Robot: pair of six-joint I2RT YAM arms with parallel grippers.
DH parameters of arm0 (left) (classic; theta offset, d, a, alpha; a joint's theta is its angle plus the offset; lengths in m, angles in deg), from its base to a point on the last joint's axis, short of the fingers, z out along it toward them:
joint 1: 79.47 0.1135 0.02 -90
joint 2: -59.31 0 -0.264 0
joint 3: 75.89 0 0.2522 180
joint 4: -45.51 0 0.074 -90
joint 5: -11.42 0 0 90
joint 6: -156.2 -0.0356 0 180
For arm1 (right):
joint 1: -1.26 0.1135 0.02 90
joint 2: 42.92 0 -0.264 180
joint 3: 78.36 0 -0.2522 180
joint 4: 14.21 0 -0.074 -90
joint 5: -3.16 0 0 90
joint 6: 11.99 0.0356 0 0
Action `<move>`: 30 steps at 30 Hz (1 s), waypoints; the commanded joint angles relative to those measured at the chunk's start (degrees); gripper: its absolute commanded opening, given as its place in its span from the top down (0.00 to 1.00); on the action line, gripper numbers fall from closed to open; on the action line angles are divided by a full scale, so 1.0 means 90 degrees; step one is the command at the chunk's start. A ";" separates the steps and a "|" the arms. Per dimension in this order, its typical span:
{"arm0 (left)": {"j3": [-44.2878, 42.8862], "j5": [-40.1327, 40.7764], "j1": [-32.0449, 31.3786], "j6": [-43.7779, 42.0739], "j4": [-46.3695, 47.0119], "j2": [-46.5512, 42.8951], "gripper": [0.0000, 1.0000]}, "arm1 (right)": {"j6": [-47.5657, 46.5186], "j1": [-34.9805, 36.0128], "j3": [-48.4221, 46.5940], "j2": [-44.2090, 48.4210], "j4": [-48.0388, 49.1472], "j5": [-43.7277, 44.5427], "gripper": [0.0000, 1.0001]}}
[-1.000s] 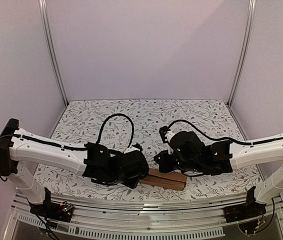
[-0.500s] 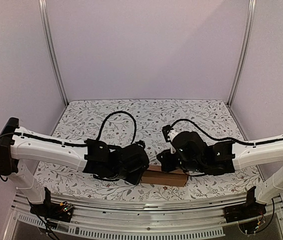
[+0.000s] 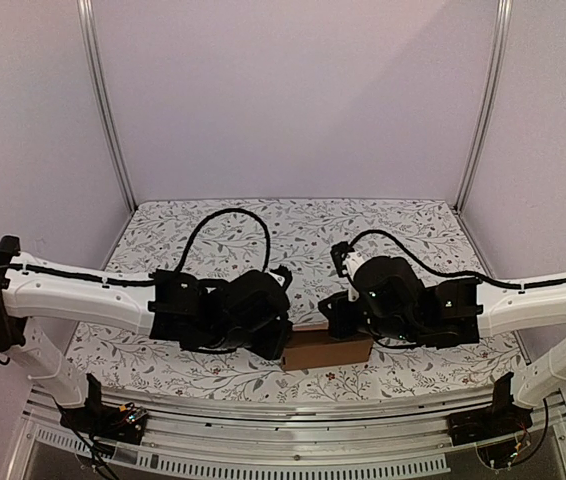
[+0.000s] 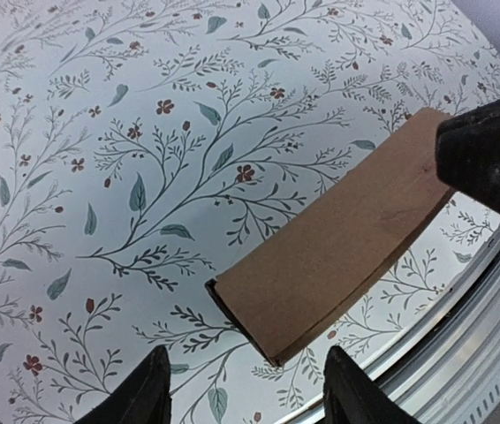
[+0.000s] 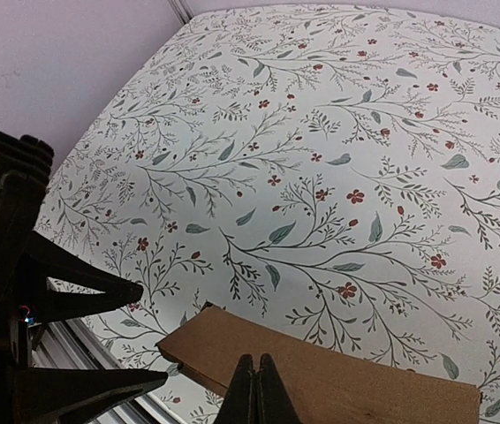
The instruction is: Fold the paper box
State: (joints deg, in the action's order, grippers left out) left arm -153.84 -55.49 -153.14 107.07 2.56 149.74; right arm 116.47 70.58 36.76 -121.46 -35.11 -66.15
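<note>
The paper box [image 3: 325, 351] is a narrow brown carton lying flat near the table's front edge, between the two grippers. In the left wrist view the box [image 4: 338, 247] runs diagonally, with its open dark end just ahead of my left gripper [image 4: 250, 396]. That gripper is open, its fingers either side of that end and not touching it. My right gripper [image 5: 255, 389] is shut, its tips together over the top face of the box [image 5: 338, 384]. It shows as a black mass [image 4: 488, 150] on the box's far end. From above, the left gripper [image 3: 279, 338] and right gripper [image 3: 337, 320] flank the box.
The floral tablecloth [image 3: 293, 235] covers the table. The metal front rail [image 3: 293, 412] runs just in front of the box and also shows in the left wrist view [image 4: 480, 309]. The left gripper's open fingers [image 5: 91, 291] stand at the left of the right wrist view. Cables loop above both wrists.
The left gripper has risen a little and the right wrist has shifted slightly right. The box has swung from a tilt to lie nearly parallel with the front edge.
</note>
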 commanded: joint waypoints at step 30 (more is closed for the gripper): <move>0.2829 -0.2489 0.0918 -0.0710 0.4801 -0.0141 1.00 | 0.0147 0.0191 0.1237 -0.1059 0.1116 0.0587 1.00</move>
State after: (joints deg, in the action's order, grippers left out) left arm -133.29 -76.04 -145.34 99.29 41.40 147.88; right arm 117.01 72.13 46.16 -128.91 -22.12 -61.43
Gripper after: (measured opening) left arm 0.004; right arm 0.002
